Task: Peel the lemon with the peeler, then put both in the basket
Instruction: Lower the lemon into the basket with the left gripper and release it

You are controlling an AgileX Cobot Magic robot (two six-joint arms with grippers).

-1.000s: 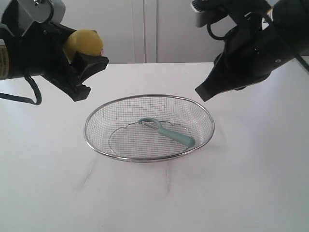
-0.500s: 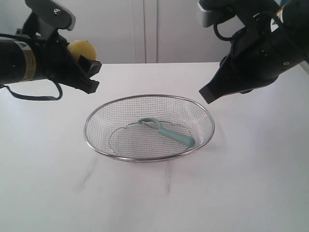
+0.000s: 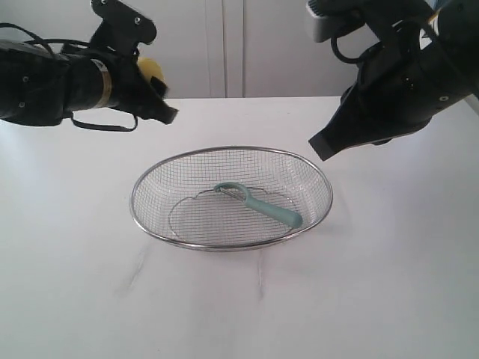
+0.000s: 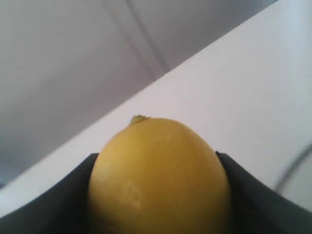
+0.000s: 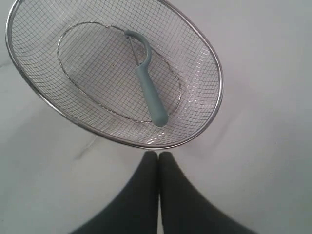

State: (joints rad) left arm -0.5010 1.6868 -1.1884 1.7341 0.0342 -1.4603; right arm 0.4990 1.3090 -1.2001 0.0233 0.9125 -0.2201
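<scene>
The yellow lemon is held high at the back left, with my left gripper shut on it; black fingers press both its sides. The wire-mesh basket stands in the middle of the white table. Inside it lies the teal peeler, head toward the left. My right gripper hangs above the basket's right rim, shut with nothing between its fingers.
A white table carries the basket. White cabinet doors stand behind the table's far edge. Both black arms hang over the table's back corners.
My left arm has swung the lemon down and back, turning toward the right. My right gripper held nearly still. The peeler stayed in the basket.
</scene>
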